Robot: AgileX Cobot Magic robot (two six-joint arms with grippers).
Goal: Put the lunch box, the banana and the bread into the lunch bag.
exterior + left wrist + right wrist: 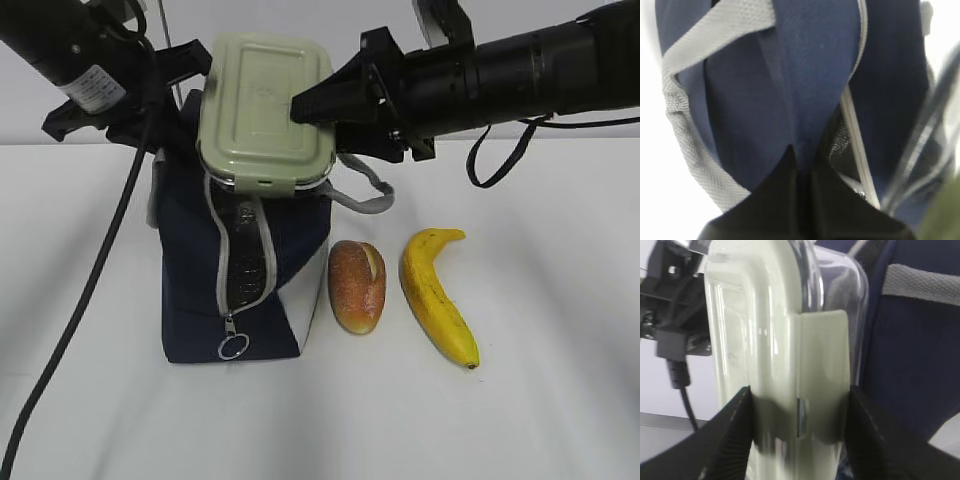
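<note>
Two grippers split work: your left gripper (802,175) clamped on lunch bag (200,290) fabric, holding mouth open; right gripper (799,425) clamped across lunch box (265,105), tilted on edge over opening. Bread (357,285), banana (437,295) wait on surface (540,400) beside bag.

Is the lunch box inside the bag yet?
Not yet: the lunch box, held by the right gripper, sits tilted at the lunch bag mouth.

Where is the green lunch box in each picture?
Exterior view: lunch box top middle, tipped over the lunch bag.
Left wrist view: blurry green corner, bottom right.
Right wrist view: middle, between the right pincer fingers.
Shared landmark: the navy lunch bag.
</note>
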